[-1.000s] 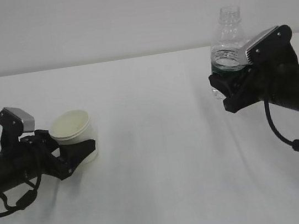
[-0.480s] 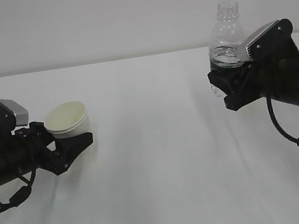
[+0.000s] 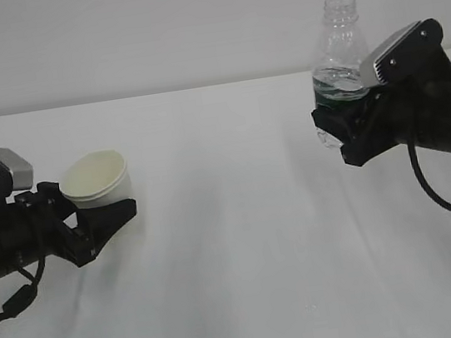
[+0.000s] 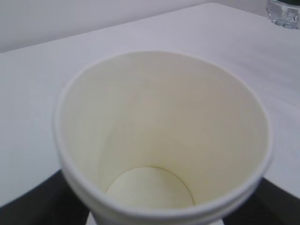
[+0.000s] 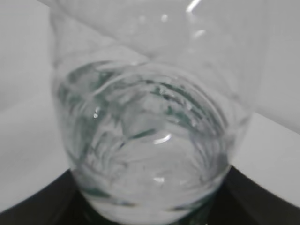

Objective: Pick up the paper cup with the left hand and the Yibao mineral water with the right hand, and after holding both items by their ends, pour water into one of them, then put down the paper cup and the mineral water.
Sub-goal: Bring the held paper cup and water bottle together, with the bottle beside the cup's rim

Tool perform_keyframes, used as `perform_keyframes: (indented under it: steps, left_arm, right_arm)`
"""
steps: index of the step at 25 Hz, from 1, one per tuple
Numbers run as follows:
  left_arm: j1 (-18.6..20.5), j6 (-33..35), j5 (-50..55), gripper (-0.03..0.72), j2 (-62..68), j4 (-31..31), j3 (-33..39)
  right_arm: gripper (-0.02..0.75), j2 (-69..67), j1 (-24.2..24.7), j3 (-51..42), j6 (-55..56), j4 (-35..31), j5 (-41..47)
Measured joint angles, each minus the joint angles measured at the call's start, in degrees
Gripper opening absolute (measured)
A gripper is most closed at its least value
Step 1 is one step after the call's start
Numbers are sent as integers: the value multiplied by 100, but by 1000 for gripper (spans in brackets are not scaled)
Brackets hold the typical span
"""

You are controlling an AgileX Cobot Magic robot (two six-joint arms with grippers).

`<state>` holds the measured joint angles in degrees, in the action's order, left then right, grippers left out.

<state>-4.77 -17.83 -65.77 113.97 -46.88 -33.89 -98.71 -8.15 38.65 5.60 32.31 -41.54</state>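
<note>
- The white table [image 3: 236, 243] spreads bare between the two arms, so the middle is free for the two items to meet over it.
- The right hand [image 3: 345, 131], a black arm with a grey-silver plate on its wrist, has its jaws clamped on the lower body of the Yibao mineral water [image 3: 338, 52]. This small clear ribbed plastic bottle with a dark green label band and no cap stands upright and raised off the table at the right.
- The right wrist view shows water [image 5: 150, 154] pooled low in the bottle. The mouth is open, so I judge any sudden swing could slosh it; move the bottle level and slowly.
- The left hand [image 3: 102, 220], a black arm with a grey-silver block on its wrist, has its jaws closed around the lower part of the small plain white paper cup [image 3: 97, 179]. The cup is held just above the table at the left, its mouth tipped a little toward the camera.
- The cup's cream-white inside [image 4: 154, 140] looks dry and empty.
- The step in hand seems to be bringing both held items together; they are well apart.
- To do it well, level the cup's rim first, bring the bottle neck just over that rim, then tilt gradually.
- The paper wall is soft, so the grip should not tighten.
</note>
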Motion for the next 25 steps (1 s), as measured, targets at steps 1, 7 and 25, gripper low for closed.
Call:
perform_keyframes:
  steps: [1,7,25]
  left_arm:
    - [0,-39,0,542,-25,0,0]
    - [0,-178,0,541,-63,-209,0]
    - [-428,-373,0,529,-63,-768,12]
  right_arm:
    - [451,59,0,0,15,25,44]
    - [449,388,0,-11,52,159,166]
    - [447,594,0,-70,170,390,347]
